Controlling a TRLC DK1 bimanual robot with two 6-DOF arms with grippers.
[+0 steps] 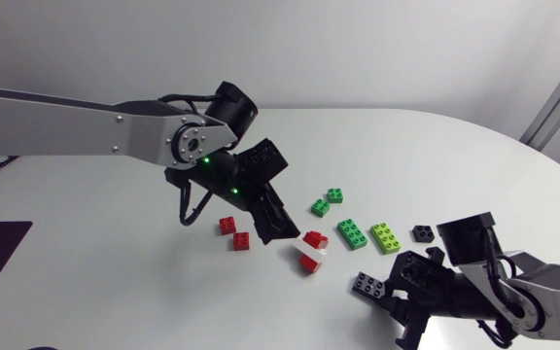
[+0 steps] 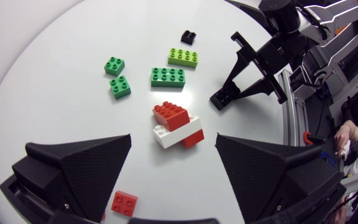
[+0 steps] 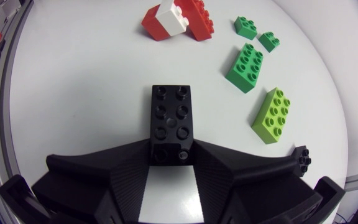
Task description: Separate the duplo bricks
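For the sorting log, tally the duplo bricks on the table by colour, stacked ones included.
Red bricks: 4, two of them in the stack
White brick: 1, in that stack
Dark green bricks: 3
Lime brick: 1
Black bricks: 2, the long black brick in the right claw
Total: 11

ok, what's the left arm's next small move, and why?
Probably ease the left gripper forward and down over the red-and-white stack, then close. Its fingers are open, and the joined stack lies just ahead of them. The right gripper is shut on a black brick, apart from the stack.
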